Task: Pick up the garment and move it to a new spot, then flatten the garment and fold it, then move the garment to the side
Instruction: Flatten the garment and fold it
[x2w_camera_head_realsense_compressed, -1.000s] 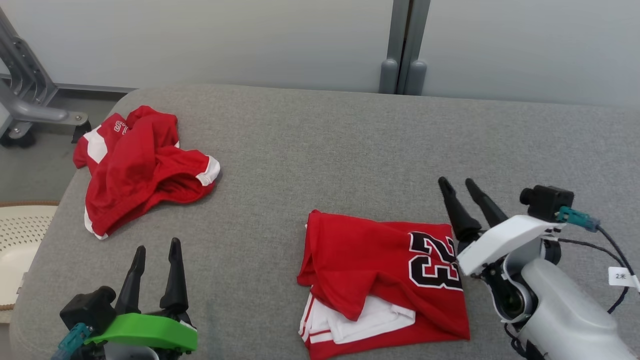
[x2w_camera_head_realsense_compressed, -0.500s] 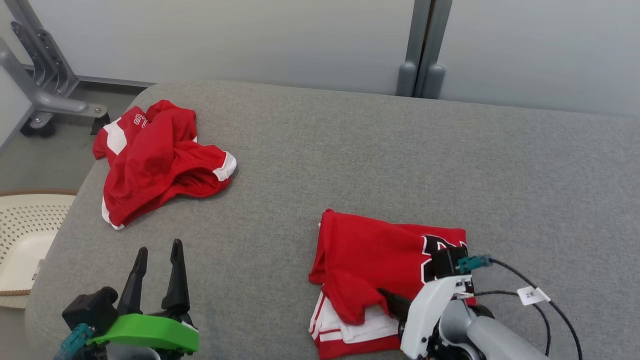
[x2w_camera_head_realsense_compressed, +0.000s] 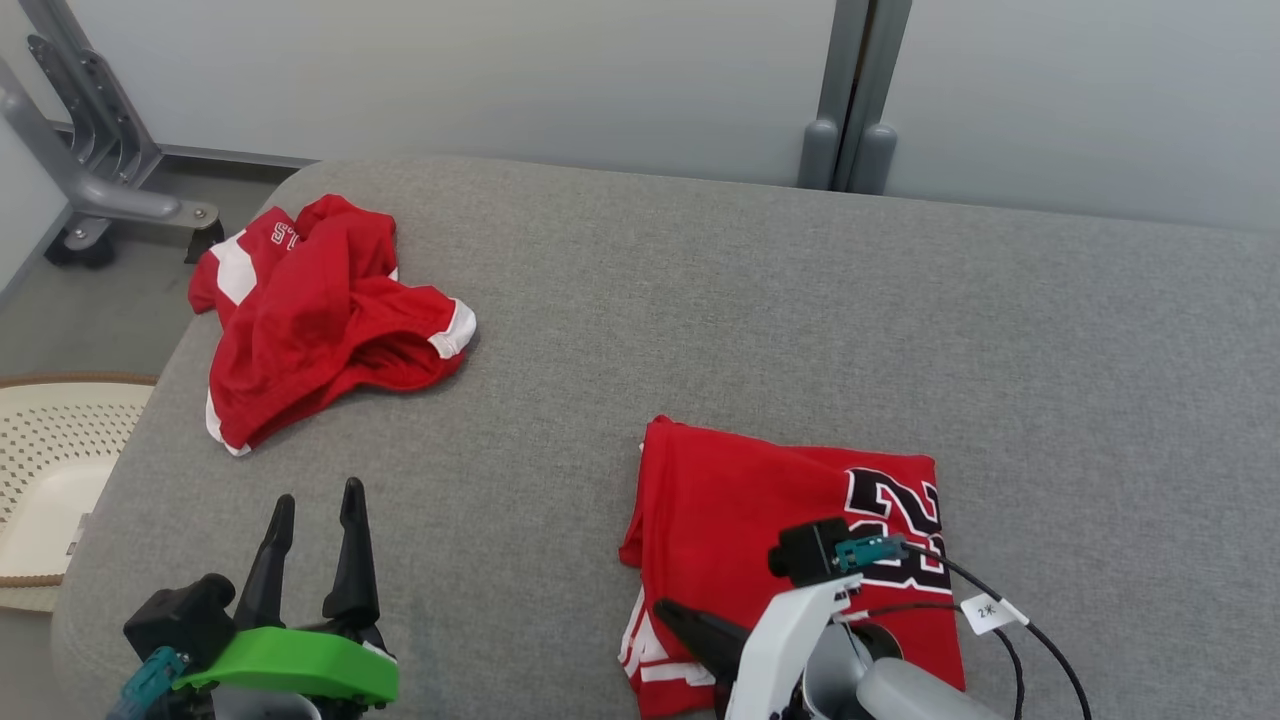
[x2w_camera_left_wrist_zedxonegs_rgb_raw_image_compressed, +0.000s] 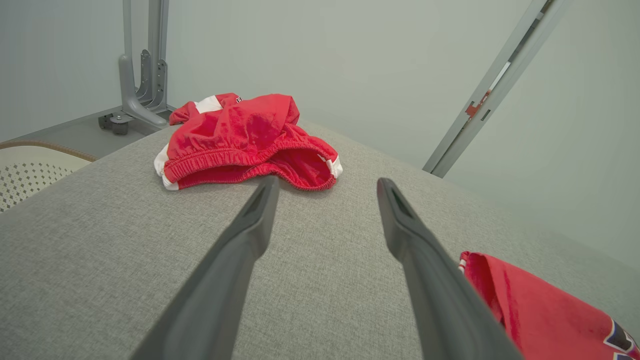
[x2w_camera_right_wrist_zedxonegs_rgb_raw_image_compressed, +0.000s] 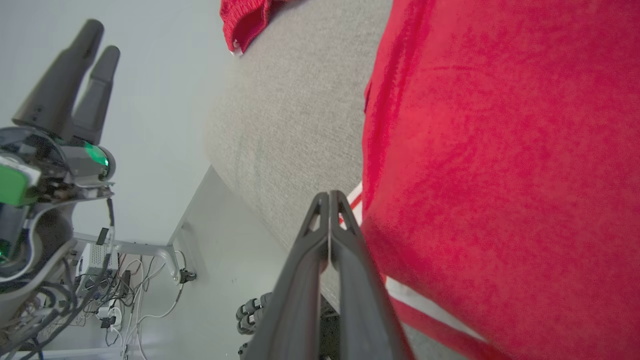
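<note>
A folded red jersey (x2w_camera_head_realsense_compressed: 760, 510) with black-and-white numbers lies on the grey padded surface (x2w_camera_head_realsense_compressed: 700, 300), near its front edge. My right gripper (x2w_camera_head_realsense_compressed: 672, 612) is shut and points left, low over the jersey's near-left corner by the white stripes. In the right wrist view its fingertips (x2w_camera_right_wrist_zedxonegs_rgb_raw_image_compressed: 329, 196) are pressed together with nothing between them, at the jersey (x2w_camera_right_wrist_zedxonegs_rgb_raw_image_compressed: 500, 175) edge. My left gripper (x2w_camera_head_realsense_compressed: 312, 500) stands open at the lower left with nothing between its fingers (x2w_camera_left_wrist_zedxonegs_rgb_raw_image_compressed: 260, 210). A crumpled red garment (x2w_camera_head_realsense_compressed: 320, 310) with white trim lies at the far left (x2w_camera_left_wrist_zedxonegs_rgb_raw_image_compressed: 245, 140).
A cream perforated basket (x2w_camera_head_realsense_compressed: 50, 470) sits on the floor beyond the surface's left edge. A grey metal stand (x2w_camera_head_realsense_compressed: 100, 190) is at the back left, and a wall post (x2w_camera_head_realsense_compressed: 850, 100) rises behind. Bare grey fabric stretches to the right and back.
The right arm swung from the jersey's right edge to its near-left corner, and its gripper shut. The jersey's front flap lies flatter. The head camera shifted; the left gripper stayed put.
</note>
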